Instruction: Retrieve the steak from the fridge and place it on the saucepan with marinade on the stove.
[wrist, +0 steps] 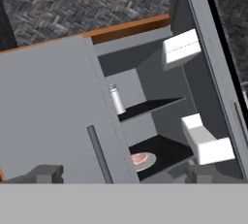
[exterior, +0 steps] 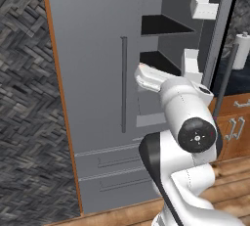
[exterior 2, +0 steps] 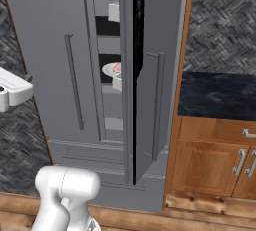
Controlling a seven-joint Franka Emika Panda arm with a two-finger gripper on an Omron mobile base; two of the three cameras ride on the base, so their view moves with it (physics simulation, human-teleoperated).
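You are at the fridge (exterior: 93, 73) with its right door swung open and the left door shut, and the reach for the steak (wrist: 140, 159) is the step in hand. The steak lies flat on a white plate (wrist: 147, 161) on a black shelf (wrist: 167, 151) inside, seen through the gap in the hand view and, in the right base view, as a pink patch between the doors. The jaws (wrist: 123, 174) stand wide and empty, well short of the shelf, their dark tips at the bottom of the hand view. Above, a small bottle (wrist: 116, 99) stands upright on a higher shelf; white bins (wrist: 180, 48) hang on the open door.

Your next move, by the look of it, calls for steering the hand past the shut door's edge and in over the plate, then coming down on the meat. The steak is too small here to tell which way its long axis runs. The saucepan and stove wait for later.
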